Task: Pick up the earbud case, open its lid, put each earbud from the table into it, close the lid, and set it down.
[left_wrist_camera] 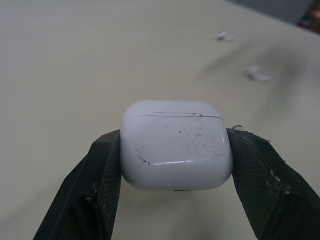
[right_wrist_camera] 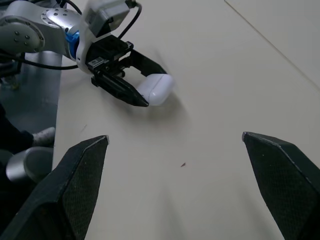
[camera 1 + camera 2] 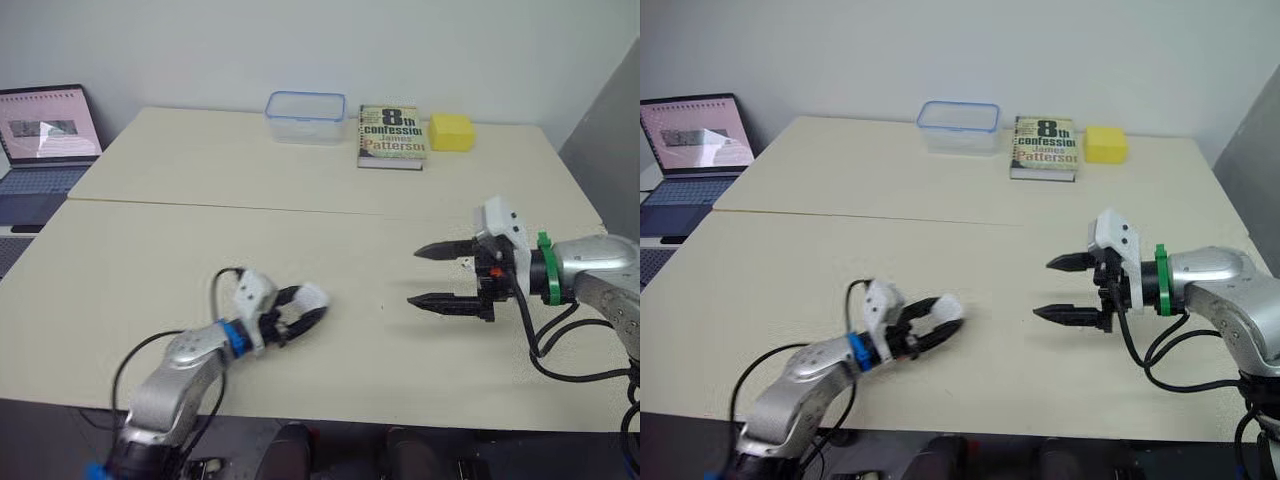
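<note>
**Case clamped left, right gripper spread**

The left gripper point(image 3: 308, 308) reaches low near the desk's point(image 3: 150, 250) front edge, clenched on the lid-shut earbud case point(image 1: 176, 145). The right gripper point(image 3: 414, 276) points leftward near the right edge, fingers wide apart. The left wrist view adds a near earbud point(image 1: 257, 73) and a far earbud point(image 1: 223, 35) lying beyond the case.

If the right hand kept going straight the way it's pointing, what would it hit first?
Probably the earbud case held in the left hand. Depth is unclear, so the right hand might pass beside it.

Left claw point(image 3: 315, 305) clamped tight, right claw point(image 3: 414, 276) spread wide.
</note>
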`<state>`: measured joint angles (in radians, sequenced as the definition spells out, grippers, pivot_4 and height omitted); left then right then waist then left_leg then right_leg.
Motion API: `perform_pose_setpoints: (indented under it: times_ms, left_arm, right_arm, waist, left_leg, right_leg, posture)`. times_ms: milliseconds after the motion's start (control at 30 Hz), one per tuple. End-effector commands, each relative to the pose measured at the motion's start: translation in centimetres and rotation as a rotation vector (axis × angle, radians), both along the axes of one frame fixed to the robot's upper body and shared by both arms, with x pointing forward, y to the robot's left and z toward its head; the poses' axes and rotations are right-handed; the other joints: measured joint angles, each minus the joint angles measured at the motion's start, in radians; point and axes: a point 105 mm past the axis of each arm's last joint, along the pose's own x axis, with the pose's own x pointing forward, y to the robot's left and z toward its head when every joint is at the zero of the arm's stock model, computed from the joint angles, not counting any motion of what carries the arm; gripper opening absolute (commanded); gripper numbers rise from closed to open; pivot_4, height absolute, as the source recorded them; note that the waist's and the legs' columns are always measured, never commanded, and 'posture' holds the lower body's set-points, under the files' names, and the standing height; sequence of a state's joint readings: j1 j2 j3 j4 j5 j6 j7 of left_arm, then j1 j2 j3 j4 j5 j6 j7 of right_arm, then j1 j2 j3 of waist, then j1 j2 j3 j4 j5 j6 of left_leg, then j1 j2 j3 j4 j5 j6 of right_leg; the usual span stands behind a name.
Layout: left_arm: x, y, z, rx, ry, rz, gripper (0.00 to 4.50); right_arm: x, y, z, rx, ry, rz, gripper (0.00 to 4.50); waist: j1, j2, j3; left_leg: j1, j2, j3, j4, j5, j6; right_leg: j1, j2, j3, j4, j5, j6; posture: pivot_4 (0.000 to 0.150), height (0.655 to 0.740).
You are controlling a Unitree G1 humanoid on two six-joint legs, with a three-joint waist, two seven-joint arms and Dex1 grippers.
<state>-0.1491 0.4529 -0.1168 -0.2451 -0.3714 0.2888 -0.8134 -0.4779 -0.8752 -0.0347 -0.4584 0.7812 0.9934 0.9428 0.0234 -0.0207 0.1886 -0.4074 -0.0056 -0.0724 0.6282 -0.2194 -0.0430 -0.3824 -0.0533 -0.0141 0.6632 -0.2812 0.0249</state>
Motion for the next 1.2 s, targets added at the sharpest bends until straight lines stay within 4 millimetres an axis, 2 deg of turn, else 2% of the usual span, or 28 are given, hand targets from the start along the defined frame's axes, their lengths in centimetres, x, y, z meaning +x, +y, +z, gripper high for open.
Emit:
perform_pose_setpoints:
  times_ms: [33,167,367,567,833,967,1200]
  left_arm:
    - [-0.7,-2.8,1.8,0.016,-0.207,-0.193,2.8]
    - [-0.6,-3.9,2.9,0.03,-0.381,-0.302,2.8]
    - [-0.2,-4.0,3.3,0.027,-0.481,-0.344,2.8]
    - [-0.8,-4.3,3.4,0.006,-0.514,-0.359,2.8]
    - [-0.9,-4.4,3.5,0.011,-0.531,-0.363,2.8]
    - [-0.8,-4.4,3.5,0.003,-0.529,-0.352,2.8]
    - [-0.9,-4.6,3.6,-0.002,-0.537,-0.358,2.8]
  right_arm:
    - [-1.5,1.0,0.0,0.06,0.126,-0.016,4.5]
    - [-2.2,1.6,-0.5,0.125,0.258,-0.038,4.5]
    - [-1.4,2.6,-1.3,0.182,0.345,-0.093,4.5]
    - [-0.6,3.6,-2.5,0.208,0.393,-0.13,4.5]
    - [-0.2,4.1,-2.8,0.233,0.431,-0.116,4.5]
    - [0.0,4.3,-2.9,0.24,0.446,-0.115,3.57]
    - [-0.1,4.4,-3.2,0.237,0.459,-0.108,0.98]
  waist:
    - [-0.006,0.0,0.0]
    - [-0.013,0.0,0.0]
    - [-0.018,0.0,0.0]
    - [-0.024,0.0,0.0]
    - [-0.025,0.0,0.0]
    - [-0.025,0.0,0.0]
    - [-0.025,0.0,0.0]
  left_leg:
    - [0.0,0.0,0.001,0.0,0.0,0.0]
    - [-0.001,-0.001,0.005,-0.001,0.0,0.0]
    - [-0.002,0.0,0.005,0.0,0.0,0.001]
    - [-0.002,0.0,0.005,0.001,0.0,0.001]
    - [-0.002,0.002,0.004,0.001,0.0,0.001]
    - [-0.002,0.002,0.005,0.001,0.0,0.001]
    - [-0.002,0.002,0.004,0.001,0.0,0.001]
  right_leg:
    - [-0.001,0.001,0.001,0.0,0.0,0.0]
    - [-0.003,0.008,0.001,0.0,0.0,0.0]
    - [-0.004,0.01,0.0,0.001,0.001,0.001]
    - [-0.004,0.012,0.001,0.001,0.002,0.002]
    - [-0.004,0.014,0.001,0.002,0.002,0.002]
    - [-0.004,0.014,0.001,0.002,0.002,0.002]
    - [-0.005,0.014,0.001,0.002,0.002,0.002]
  posture:
    - [0.15,0.74]
    - [0.15,0.74]
    - [0.15,0.74]
    - [0.15,0.74]
    - [0.15,0.74]
    - [0.15,0.74]
    - [0.15,0.74]
